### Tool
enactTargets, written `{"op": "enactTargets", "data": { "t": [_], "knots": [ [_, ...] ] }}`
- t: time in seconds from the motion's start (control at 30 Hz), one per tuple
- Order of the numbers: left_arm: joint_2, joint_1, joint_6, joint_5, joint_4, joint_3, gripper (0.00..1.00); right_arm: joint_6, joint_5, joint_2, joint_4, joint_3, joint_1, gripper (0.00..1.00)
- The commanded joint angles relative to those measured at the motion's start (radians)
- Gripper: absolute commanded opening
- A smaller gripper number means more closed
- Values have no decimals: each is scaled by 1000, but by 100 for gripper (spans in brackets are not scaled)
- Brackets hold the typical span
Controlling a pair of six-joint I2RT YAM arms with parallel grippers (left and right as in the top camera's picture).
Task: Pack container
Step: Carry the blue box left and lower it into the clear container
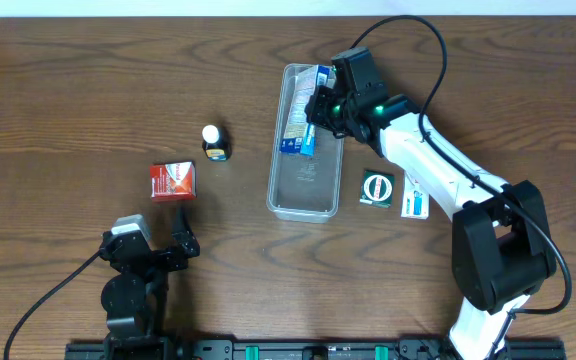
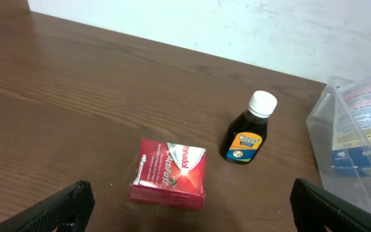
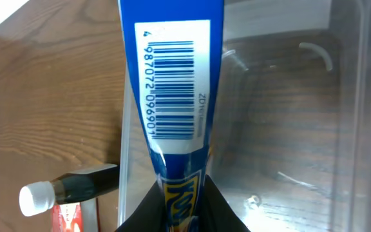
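Observation:
The clear plastic container (image 1: 303,195) lies lengthwise in the middle of the table, with a box (image 1: 319,75) at its far end. My right gripper (image 1: 320,113) is shut on a blue box with a barcode (image 3: 172,90) and holds it over the container's far half (image 3: 288,122). My left gripper (image 2: 189,212) is open and empty near the front left; a red box (image 2: 169,173) lies on the table between and beyond its fingers. A small dark bottle with a white cap (image 2: 248,129) stands right of it; it also shows in the overhead view (image 1: 213,142).
The red box shows in the overhead view (image 1: 173,181) left of the container. A green round-marked packet (image 1: 376,188) and a white and blue packet (image 1: 415,203) lie right of the container. The container's edge (image 2: 340,129) shows at the right of the left wrist view.

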Motion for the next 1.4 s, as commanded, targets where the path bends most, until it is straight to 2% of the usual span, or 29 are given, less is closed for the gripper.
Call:
{"op": "enactTargets", "data": {
  "t": [0.0,0.07,0.1,0.17,0.47,0.6,0.73,1.0,1.23,1.37],
  "knots": [
    [-1,-2,14,7,-13,-23,98,15,-31,15,9,4,8,26],
    [-1,-2,14,7,-14,-23,98,15,-31,17,5,4,7,49],
    [-1,-2,14,7,-14,-23,98,13,-35,17,4,4,7,55],
    [-1,-2,14,7,-13,-23,98,-11,-54,13,6,4,5,57],
    [-1,-2,14,7,-13,-23,98,-84,-60,-72,5,4,3,24],
    [-1,-2,14,7,-13,-23,98,-100,-52,-63,13,4,36,1],
    [-1,-2,14,7,-14,-23,98,-155,-40,-30,80,4,76,1],
    [-1,-2,14,7,-13,-23,98,-154,-3,60,182,4,104,1],
    [-1,-2,14,7,-14,-23,98,-159,0,69,151,4,74,1],
    [-1,-2,14,7,-13,-23,98,-158,0,68,71,4,49,1]
  ]
}}
